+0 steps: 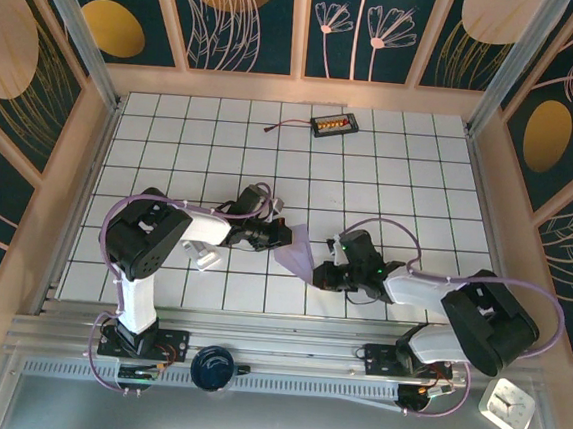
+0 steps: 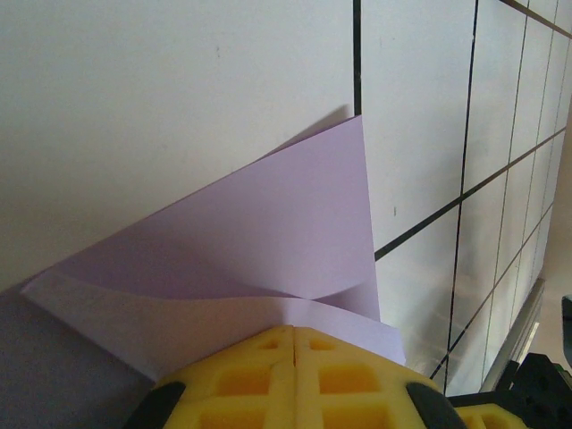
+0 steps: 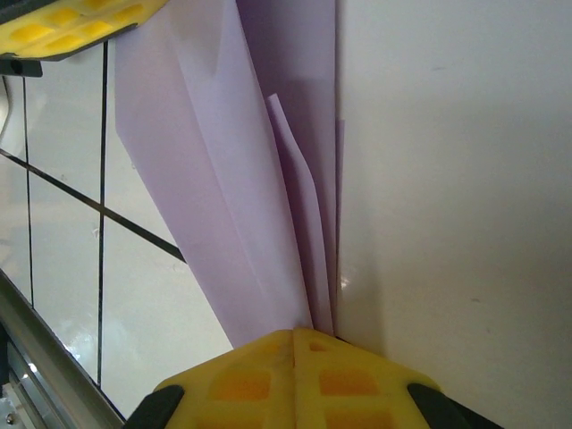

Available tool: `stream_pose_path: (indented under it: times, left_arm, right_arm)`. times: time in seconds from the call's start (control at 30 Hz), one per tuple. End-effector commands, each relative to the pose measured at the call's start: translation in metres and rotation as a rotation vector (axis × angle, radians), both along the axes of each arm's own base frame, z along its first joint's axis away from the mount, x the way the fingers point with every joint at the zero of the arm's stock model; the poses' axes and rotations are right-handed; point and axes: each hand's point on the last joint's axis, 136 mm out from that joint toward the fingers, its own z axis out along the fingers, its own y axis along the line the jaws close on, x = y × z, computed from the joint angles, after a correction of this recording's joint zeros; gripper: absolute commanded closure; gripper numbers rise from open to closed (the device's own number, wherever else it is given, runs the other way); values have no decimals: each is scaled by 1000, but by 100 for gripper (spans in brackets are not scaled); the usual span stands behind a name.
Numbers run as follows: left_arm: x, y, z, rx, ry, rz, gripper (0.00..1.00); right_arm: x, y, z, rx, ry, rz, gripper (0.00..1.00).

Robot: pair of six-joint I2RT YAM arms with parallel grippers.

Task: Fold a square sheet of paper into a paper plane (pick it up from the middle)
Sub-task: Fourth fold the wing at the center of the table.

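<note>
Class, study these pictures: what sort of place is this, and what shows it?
Probably a robotics lab test cell: a white gridded tabletop, boxed in by leaf-patterned wall panels on metal framing, with a left arm and right arm bolted along its near edge.

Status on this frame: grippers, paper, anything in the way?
Left gripper shut on the folded pale lavender paper sheet. Right gripper shut on its opposite end. Small black-and-orange device far back, clear.

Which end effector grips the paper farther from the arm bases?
The left end effector: it pinches the lavender paper at its far side; the right end effector grips its near side.
</note>
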Motion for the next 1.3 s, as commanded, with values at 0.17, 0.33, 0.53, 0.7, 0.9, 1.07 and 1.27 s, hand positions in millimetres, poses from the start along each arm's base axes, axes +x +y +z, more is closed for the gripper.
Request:
stream_pose_path:
  times: [0.17,0.33,0.53,0.7,0.9,1.07,1.27]
  left_arm:
    - [-1,9,-20,60,29,6,96]
    - [-1,9,-20,59,28,5,96]
    - [-1,8,-20,57,30,4,96]
    - [-1,9,-20,56,31,5,96]
    - [0,8,-19,56,29,4,96]
    - [1,8,-19,57,28,3,96]
    - [1,7,-19,56,28,0,96]
  right_arm:
    - [-5,-10,6,-50,6,-13,93]
    - [0,-3,22,-24,-23,-8,92]
    - [-7,7,27,-5,-28,25,92]
    - [-10,8,19,-25,-18,37,92]
    - [-7,-2,7,-68,-2,15,93]
    - [-7,-2,4,-69,5,15,94]
    - [-9,-7,-3,-79,24,8,94]
